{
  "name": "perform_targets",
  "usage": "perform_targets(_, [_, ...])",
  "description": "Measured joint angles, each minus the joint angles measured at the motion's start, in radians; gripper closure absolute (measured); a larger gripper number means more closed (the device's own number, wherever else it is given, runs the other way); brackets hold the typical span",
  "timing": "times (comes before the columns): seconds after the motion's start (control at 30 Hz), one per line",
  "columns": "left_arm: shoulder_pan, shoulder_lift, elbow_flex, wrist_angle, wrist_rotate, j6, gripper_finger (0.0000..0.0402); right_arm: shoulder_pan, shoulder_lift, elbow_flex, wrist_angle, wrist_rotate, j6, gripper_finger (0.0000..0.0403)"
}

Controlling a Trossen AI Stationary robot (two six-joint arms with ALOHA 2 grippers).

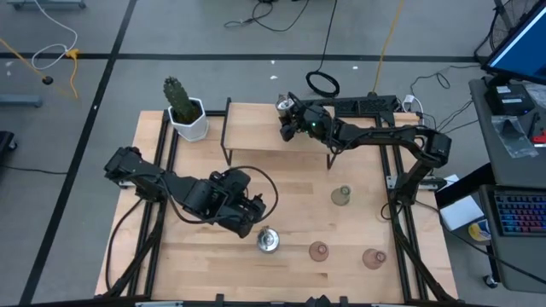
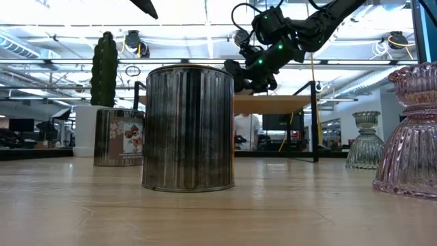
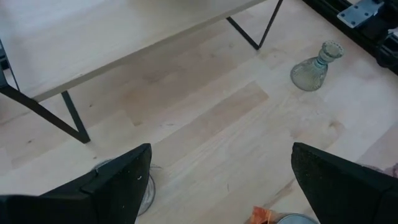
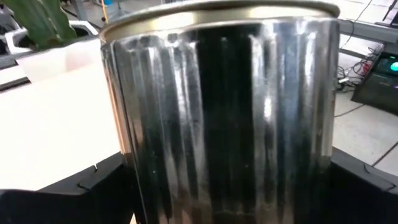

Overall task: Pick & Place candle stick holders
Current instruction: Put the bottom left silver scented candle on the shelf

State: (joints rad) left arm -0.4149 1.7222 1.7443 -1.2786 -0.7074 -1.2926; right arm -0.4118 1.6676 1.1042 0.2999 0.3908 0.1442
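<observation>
Wood table (image 1: 290, 183), raised shelf (image 1: 256, 128) at the back, cactus (image 1: 179, 98) beside it.

Right gripper (image 1: 286, 118) up over the shelf's right end, open around a silvery holder (image 4: 224, 124): ribbed metal wall between both fingers, not gripped. Cannot tell whether its base touches the shelf.

Left gripper (image 1: 252, 223) high over the table's middle, fingers spread wide, nothing between them. Second silvery holder (image 1: 268, 240) below it on the table, upright. Third one (image 2: 119, 137) farther back in the low view, upright, label on its side; mostly hidden under the left arm from above.

Green holder (image 1: 342, 196) right of centre, well apart from both grippers. Two pink holders (image 1: 318, 251) (image 1: 373, 257) along the front edge, right of the silvery one. All three upright.

Handling, as a guess:
- Silvery ones: probably light, stiff, slick metal. Straight walls, so grip across mid-body. Ribs should help against slip. Glass inside, so moderate squeeze only.
- Bell-shaped glass ones: fragile, slippery, flared base, narrow neck. Best taken at the neck from above; would likely squirt out of the fingers if pinched on the sloped skirt.
- Set down gently; chips or tipping likely on a hard drop.
</observation>
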Motion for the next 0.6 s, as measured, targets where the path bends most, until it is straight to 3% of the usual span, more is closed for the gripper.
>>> perform_targets(0.6, [0.0,0.0,0.0,0.0,0.001,0.0,0.0023,0.0,-0.001,0.002,-0.005,0.001,-0.007,0.0028])
